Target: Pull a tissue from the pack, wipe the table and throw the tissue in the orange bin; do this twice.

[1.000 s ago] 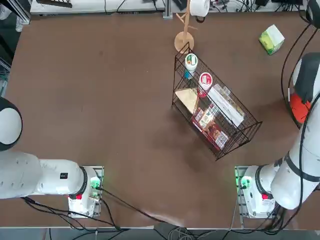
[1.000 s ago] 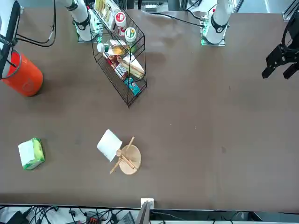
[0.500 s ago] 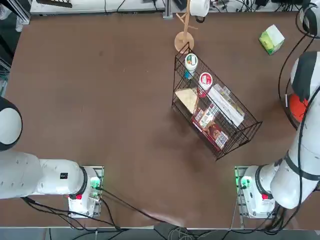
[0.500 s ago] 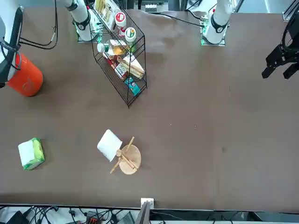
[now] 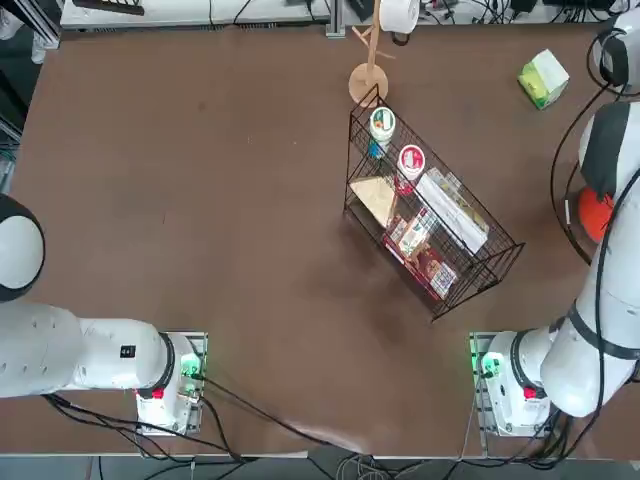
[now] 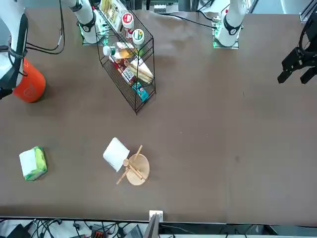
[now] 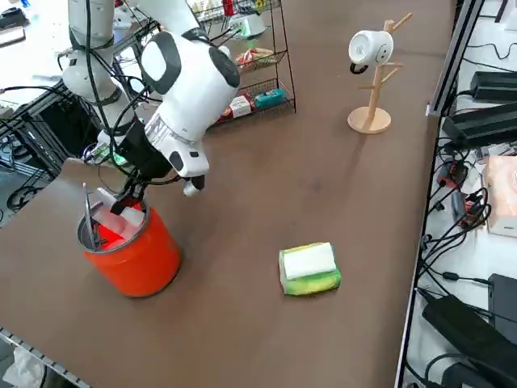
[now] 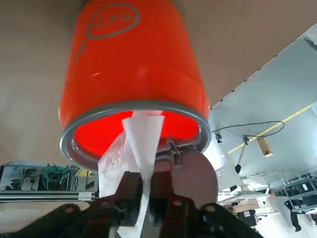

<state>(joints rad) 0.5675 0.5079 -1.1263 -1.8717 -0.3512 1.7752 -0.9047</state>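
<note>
Right gripper [image 8: 147,198] above bin [image 8: 133,74] mouth, jaws narrow, tissue [image 8: 136,148] between them, hanging in. Risk: tissue clings to a finger, gets dragged out.

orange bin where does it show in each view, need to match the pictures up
Top view: orange bin at the right edge, mostly hidden by the right arm.
Front view: at the left edge.
Right side view: lower left, under the claw.
Right wrist view: fills the centre.
Shared landmark: the green tissue pack.
</note>
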